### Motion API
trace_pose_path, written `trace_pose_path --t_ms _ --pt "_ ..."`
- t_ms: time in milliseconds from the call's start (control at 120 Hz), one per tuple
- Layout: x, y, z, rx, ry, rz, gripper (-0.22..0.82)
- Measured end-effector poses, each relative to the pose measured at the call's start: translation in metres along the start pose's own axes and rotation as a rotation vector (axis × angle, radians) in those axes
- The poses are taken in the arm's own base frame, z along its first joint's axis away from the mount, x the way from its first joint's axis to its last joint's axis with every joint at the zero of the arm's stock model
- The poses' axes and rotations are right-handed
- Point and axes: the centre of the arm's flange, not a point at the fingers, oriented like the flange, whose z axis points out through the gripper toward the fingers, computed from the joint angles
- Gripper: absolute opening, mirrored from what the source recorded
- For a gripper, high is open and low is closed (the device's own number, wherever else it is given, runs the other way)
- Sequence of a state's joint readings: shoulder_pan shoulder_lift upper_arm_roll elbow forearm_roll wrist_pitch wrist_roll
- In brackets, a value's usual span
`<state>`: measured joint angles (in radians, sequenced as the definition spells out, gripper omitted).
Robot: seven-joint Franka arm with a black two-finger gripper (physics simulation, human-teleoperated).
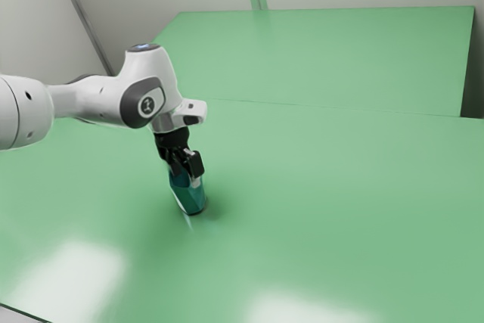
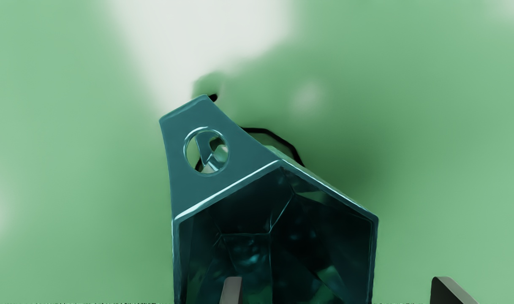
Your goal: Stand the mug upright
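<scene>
Black gripper [image 1: 187, 175] at the teal mug [image 1: 190, 197], fingers apart: one inside the mug's mouth, one outside its wall with a gap. Mug's on the green table [image 1: 340, 194], mouth toward my wrist camera, holed handle [image 2: 189, 190] jutting off its side. White arm [image 1: 98, 101] comes in from the mug's exterior-view left.

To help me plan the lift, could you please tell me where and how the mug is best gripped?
I'd pinch the side wall of the mug at its rim, coming from above: the open mouth faces the claw, and the wall looks thin, with one fingertip over the mouth and the other outside. The broad handle seems harder to pinch.
</scene>
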<state>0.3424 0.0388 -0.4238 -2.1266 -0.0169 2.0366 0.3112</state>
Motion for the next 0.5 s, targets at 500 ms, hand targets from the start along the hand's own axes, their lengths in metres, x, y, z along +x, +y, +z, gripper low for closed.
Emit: trace_pose_path --t_ms 500 --pt "0.034 0.021 -0.217 0.063 0.257 -0.076 0.59"
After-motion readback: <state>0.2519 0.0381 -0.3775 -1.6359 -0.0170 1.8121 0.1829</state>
